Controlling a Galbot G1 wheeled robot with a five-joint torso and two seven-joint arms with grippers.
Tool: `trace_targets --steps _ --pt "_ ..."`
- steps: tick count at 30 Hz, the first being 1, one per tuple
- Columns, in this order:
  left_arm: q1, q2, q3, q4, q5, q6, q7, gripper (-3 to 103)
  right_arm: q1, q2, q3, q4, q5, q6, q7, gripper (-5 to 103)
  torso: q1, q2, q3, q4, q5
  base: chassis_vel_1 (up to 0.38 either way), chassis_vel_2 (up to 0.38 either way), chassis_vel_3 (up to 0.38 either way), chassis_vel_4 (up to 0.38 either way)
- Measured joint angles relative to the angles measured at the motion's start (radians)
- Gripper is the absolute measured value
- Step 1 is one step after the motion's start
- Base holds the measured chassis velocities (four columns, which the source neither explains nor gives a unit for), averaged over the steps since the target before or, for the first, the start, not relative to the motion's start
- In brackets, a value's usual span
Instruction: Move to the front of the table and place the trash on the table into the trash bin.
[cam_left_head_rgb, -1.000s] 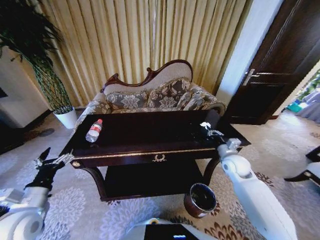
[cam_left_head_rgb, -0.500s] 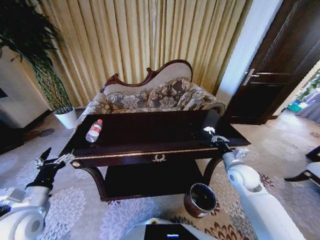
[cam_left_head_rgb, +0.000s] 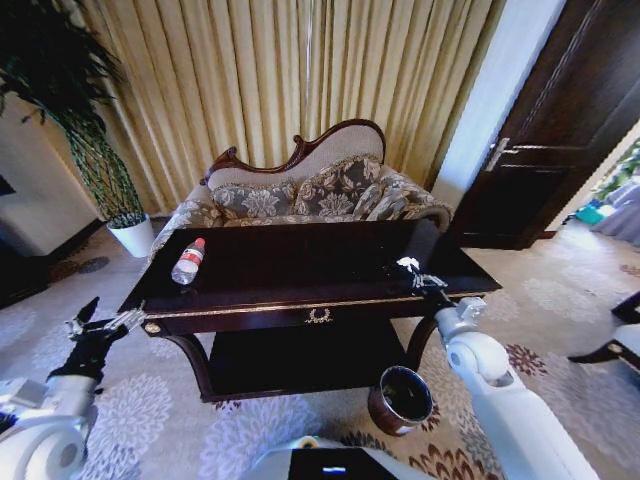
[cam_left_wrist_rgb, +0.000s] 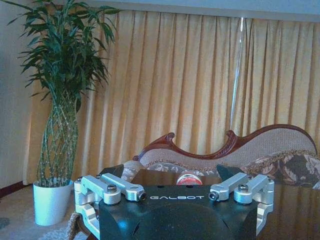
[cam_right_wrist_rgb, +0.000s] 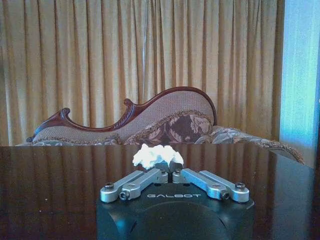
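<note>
Paper wad (cam_right_wrist_rgb: 157, 155), white and crumpled, sat pinched between the fingertips of the right gripper (cam_left_head_rgb: 412, 274), low over the right end of the table (cam_left_head_rgb: 300, 262); in the right wrist view the fingers (cam_right_wrist_rgb: 135, 183) converged on it. The clear bottle (cam_left_head_rgb: 187, 261) lay on its side near the table's left end, its long axis running front to back, red cap pointing toward the sofa (cam_left_head_rgb: 310, 195). The left wrist view caught that bottle's red-labelled end (cam_left_wrist_rgb: 189, 178) beyond the left gripper (cam_left_wrist_rgb: 174, 192), whose fingers were spread wide; that gripper (cam_left_head_rgb: 98, 329) hung off the table's left front corner, above the carpet. The reddish-brown trash bin (cam_left_head_rgb: 400, 400) stood on the floor by the table's right front leg.
</note>
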Motion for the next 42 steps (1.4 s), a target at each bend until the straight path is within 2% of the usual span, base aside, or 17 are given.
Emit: trace_targets --steps 42 --pt "-0.001 -0.006 0.008 0.015 0.003 -0.008 0.007 100 0.009 0.01 -0.023 -0.033 -0.011 -0.002 0.002 0 0.0 0.0 0.0 0.0 0.0 0.066 -0.061 -0.065 0.061"
